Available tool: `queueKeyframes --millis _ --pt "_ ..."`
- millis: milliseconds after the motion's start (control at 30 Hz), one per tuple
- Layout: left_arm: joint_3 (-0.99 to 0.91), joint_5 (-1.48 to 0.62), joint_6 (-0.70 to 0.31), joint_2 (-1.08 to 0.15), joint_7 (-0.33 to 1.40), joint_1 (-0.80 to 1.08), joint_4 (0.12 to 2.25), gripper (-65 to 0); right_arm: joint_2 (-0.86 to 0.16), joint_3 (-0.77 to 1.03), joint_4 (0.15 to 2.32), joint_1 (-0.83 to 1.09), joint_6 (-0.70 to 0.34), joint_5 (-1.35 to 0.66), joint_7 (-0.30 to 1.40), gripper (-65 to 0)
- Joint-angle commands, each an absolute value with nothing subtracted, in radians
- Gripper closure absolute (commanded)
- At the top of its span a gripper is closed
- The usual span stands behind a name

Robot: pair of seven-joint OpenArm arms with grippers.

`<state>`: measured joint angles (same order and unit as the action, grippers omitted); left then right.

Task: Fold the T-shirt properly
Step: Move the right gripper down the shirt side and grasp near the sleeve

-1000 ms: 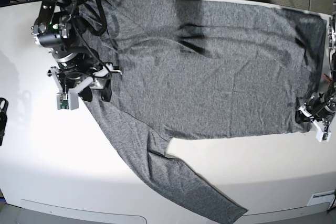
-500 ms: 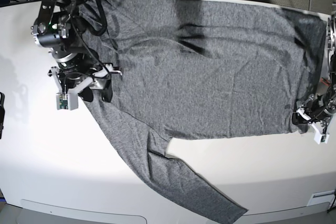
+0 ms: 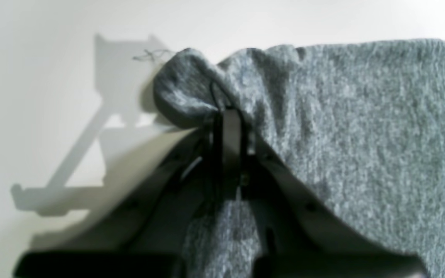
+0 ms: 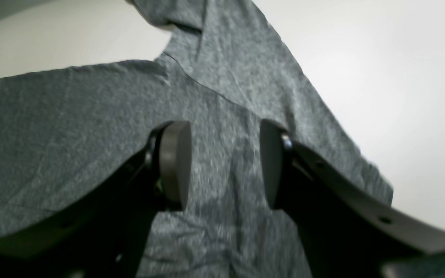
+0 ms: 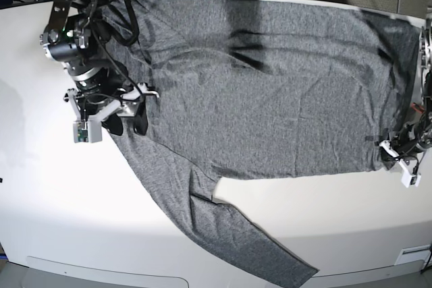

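While the grey T-shirt (image 5: 270, 92) lies spread flat across the white table (image 5: 61, 193), its body fills the far half of the tabletop and one long sleeve (image 5: 223, 227) runs diagonally toward the near edge, ending close to the table's front rim. The fabric is wrinkled, with shallow creases across the chest and a darker fold near the far edge.

At the shirt's bottom corner, on the right side of the base view, the left gripper (image 5: 393, 148) has its jaws pressed together on the hem. The left wrist view shows this plainly: the two dark fingers (image 3: 232, 131) meet with a bunch of knit cloth (image 3: 191, 85) puckered up just beyond them, and more grey fabric hangs down between the finger arms (a loose thread sticks out beside the puckered corner). White table shows to the left of that corner, with the gripper's shadow on it.

The right gripper (image 5: 127, 118) sits over the shoulder area, where the sleeve joins the body. Its jaws stand spread apart, and in the right wrist view the two rounded pads (image 4: 174, 166) frame bare grey fabric (image 4: 222, 127) with nothing caught between them. The pads do not touch the cloth; they are held well above it.
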<state>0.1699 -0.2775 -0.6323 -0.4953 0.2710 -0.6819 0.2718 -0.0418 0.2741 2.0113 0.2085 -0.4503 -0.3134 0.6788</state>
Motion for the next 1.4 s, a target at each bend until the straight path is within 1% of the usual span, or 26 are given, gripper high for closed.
queueKeyframes --millis 0,100,200,300,467,533,600,700,800,933,1133,1233,1367 --pt "0.171 -0.271 -0.644 -0.505 0.284 -0.710 0.276 0.0 -0.045 0.274 2.031 0.199 -0.465 -0.313 0.627 -29.0" --pt "0.171 -0.271 -0.644 -0.509 0.292 -0.718 0.276 0.0 -0.047 0.274 2.014 0.167 -0.465 -0.245 0.601 -29.0" --pt "0.171 -0.271 -0.644 -0.513 0.292 -0.717 0.276 0.0 -0.050 0.273 1.934 0.095 -0.465 -0.213 0.609 -29.0" --pt "0.171 -0.271 -0.644 -0.516 0.299 -0.718 0.276 0.0 -0.050 0.265 1.803 -0.006 -0.465 -0.201 0.618 -29.0" --pt "0.171 -0.271 -0.644 -0.518 0.299 -0.718 0.276 0.0 -0.050 0.222 1.536 -0.186 -0.465 -0.097 0.609 -29.1" --pt "0.171 -0.271 -0.644 -0.518 0.300 -0.718 0.276 0.0 -0.050 0.208 1.423 -0.253 -0.464 -0.057 0.562 -29.1" --pt "0.171 -0.271 -0.644 -0.518 0.300 -0.718 0.276 0.0 -0.050 0.204 1.315 -0.315 -0.464 -0.013 0.481 -29.1" --pt "0.171 -0.271 -0.644 -0.519 0.307 -0.717 0.276 0.0 -0.050 0.204 1.192 -0.401 -0.464 0.044 0.470 -29.1" --pt "0.171 -0.284 -0.644 -0.519 0.315 -0.718 0.276 0.0 -0.055 0.204 1.113 -0.469 -0.463 0.057 0.469 -29.1" --pt "0.171 -0.327 -0.644 -0.518 0.322 -0.718 0.276 0.0 -0.093 0.204 1.031 -0.541 -0.423 0.062 0.460 -29.0" --pt "0.171 -0.327 -0.645 -0.518 0.322 -0.717 0.276 0.0 -0.161 0.204 0.755 -0.627 -0.408 0.083 0.403 -29.0" --pt "0.171 -0.327 -0.645 -0.519 0.322 -0.718 0.276 0.0 -0.165 0.204 0.675 -0.640 -0.408 0.084 0.378 -29.0" --pt "0.171 -0.326 -0.645 -0.519 0.322 -0.718 0.276 0.0 -0.158 0.201 0.635 -0.639 -0.408 0.096 0.355 -29.0"
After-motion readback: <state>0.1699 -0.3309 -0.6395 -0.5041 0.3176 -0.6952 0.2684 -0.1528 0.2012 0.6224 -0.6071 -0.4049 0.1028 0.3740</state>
